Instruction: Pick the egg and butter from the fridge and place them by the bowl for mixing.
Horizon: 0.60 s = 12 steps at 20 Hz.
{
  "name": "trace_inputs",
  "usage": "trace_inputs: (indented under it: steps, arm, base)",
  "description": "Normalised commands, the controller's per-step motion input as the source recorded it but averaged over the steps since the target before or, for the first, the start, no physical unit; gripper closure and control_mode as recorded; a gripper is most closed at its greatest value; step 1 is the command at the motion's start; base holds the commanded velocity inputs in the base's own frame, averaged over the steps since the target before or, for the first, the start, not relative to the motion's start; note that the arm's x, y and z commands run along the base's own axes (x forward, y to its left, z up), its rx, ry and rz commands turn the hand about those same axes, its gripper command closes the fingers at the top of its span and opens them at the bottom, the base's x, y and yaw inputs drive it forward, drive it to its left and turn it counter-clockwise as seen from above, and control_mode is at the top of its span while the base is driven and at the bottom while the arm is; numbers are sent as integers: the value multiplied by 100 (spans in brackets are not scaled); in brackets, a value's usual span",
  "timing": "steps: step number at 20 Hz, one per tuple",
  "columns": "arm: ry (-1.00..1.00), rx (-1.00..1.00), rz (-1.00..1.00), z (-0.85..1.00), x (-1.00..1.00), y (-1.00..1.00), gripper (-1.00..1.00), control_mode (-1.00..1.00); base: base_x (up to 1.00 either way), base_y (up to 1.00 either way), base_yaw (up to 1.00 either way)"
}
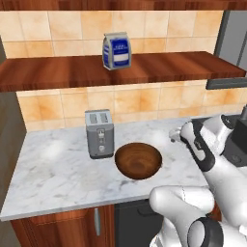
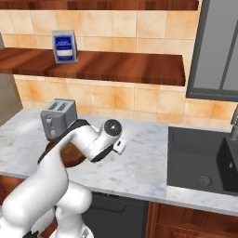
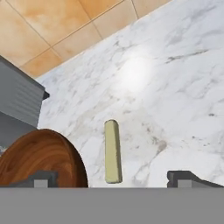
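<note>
A pale yellow stick of butter (image 3: 112, 151) lies flat on the marble counter (image 3: 175, 87), just beside the dark brown wooden bowl (image 3: 39, 157). My gripper (image 3: 113, 177) hovers over the butter and stands open, its fingertips (image 3: 188, 177) wide apart on either side, with nothing held. The bowl (image 1: 138, 160) sits in front of the toaster, and my arm partly covers the bowl (image 2: 69, 155) from the right side. The egg and the fridge are out of view.
A silver two-slot toaster (image 1: 99, 132) stands behind the bowl near the tiled wall. A blue and white carton (image 1: 116, 50) sits on the wooden shelf above. A dark sink (image 2: 204, 158) is set into the counter at the right.
</note>
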Motion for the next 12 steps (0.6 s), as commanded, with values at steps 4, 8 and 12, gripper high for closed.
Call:
trace_inputs:
  steps: [4, 8, 12]
  arm:
    - [0, -14, 0, 41, -49, 13, -100, -100]
    - [0, -18, 1, 44, -49, 17, -100, -100]
    - [0, -15, 0, 40, -51, 10, -100, -100]
  base:
    - [0, 0, 0]
    - [0, 0, 0]
    - [0, 0, 0]
